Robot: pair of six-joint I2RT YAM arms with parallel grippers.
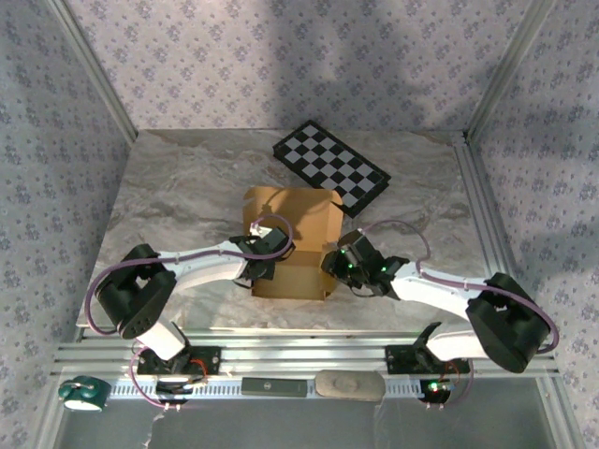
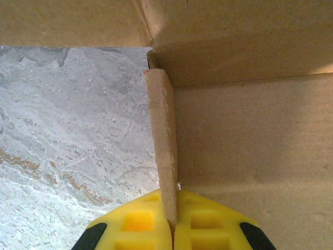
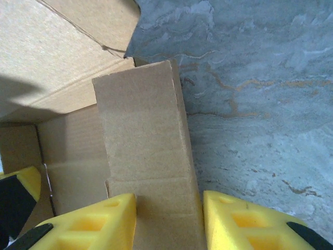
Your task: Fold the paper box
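Observation:
The paper box [image 1: 292,238] is tan cardboard, partly raised, in the middle of the table with both grippers at its near half. My left gripper [image 1: 263,258] is at the box's left wall. In the left wrist view its yellow fingers [image 2: 138,226] are shut on the thin edge of an upright cardboard flap [image 2: 164,156]. My right gripper [image 1: 343,263] is at the box's right side. In the right wrist view it [image 3: 169,198] stands open astride a side flap [image 3: 145,146], with a thin gap at the right finger [image 3: 244,219].
A black-and-white checkered board [image 1: 330,166] lies behind the box at the back right. A green tape roll [image 1: 82,393] sits on the rail at the near left. Bare marble tabletop [image 1: 178,206] spreads left of the box, and patterned walls close in the sides.

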